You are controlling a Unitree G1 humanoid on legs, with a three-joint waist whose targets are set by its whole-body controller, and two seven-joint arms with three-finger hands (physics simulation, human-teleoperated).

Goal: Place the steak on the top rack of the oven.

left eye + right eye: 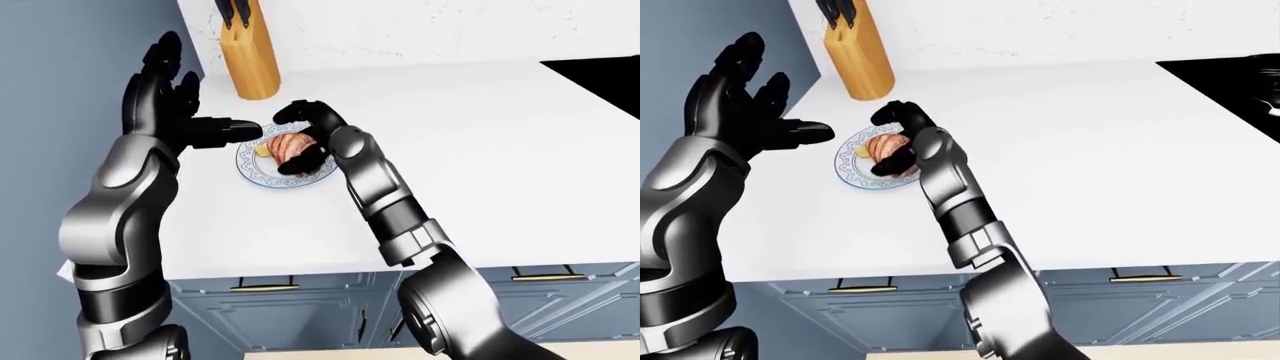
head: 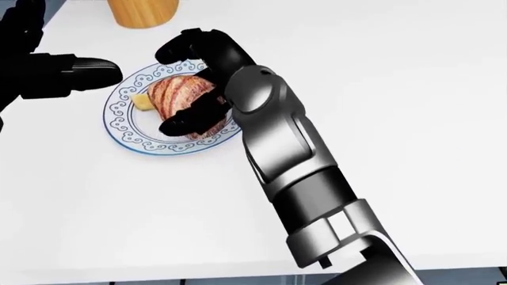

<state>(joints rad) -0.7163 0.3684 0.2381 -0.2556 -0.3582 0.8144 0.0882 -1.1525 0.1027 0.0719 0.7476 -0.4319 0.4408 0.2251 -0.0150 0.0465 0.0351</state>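
The steak lies on a blue-patterned plate near the far left corner of the white counter, with a small yellow piece beside it on the plate. The right hand curls over the steak, its fingers closing around the meat from above. The left hand hovers open beyond the counter's left edge, fingers spread, thumb pointing at the plate. A wooden knife block stands against the wall.

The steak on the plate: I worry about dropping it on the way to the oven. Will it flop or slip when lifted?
The steak looks thick and humped, so it probably holds shape rather than drooping. The right hand has fingers over it, which should help. The plate may slide on the smooth counter.
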